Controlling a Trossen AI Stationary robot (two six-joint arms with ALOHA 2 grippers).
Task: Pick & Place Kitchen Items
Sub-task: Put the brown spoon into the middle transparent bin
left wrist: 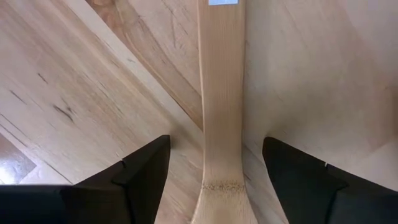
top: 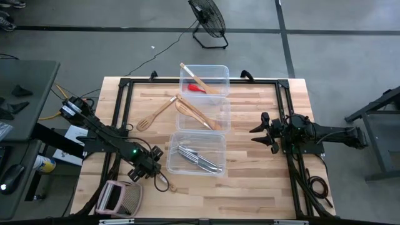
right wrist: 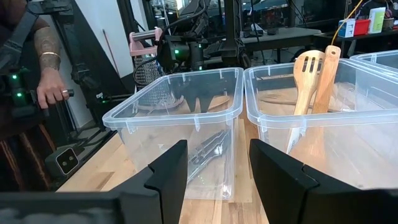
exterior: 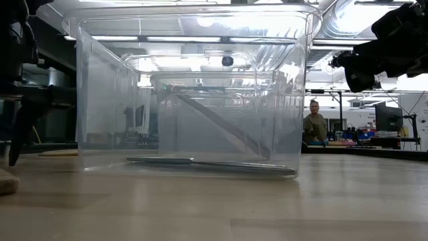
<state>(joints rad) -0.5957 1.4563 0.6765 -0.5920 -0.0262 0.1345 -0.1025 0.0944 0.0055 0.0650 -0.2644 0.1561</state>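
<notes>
Near the table's [top: 250,187] left front corner a pink-framed grater [top: 119,199] lies just inside the edge. Just beside it, the left hand [top: 152,169] is low over the boards with its fingers [left wrist: 134,180] spread wide on either side of a pale wooden utensil [left wrist: 221,99] lying flat; neither finger touches the handle, so nothing is grasped. Bare wood lies between this hand and the front edge.

Down the middle stand three clear tubs in a row. The near tub [top: 197,153] holds silver cutlery [top: 200,159], flat on its floor. The middle tub [top: 206,114] has wooden spoons [top: 195,115] leaning inside it, and a slotted wooden spatula [top: 156,114] rests outside, its head on the table to the tub's left and its handle reaching the tub's rim. The far tub [top: 204,79], at the back edge, holds a small red utensil [top: 197,89] and a wooden spoon [top: 195,80] jutting over its rim.

To the right, a broad open stretch of table separates the tubs from the right hand [top: 261,132], which hovers with fingers [right wrist: 168,171] released, pointing at the tubs. A person's arm [right wrist: 50,74] shows beyond the table.
</notes>
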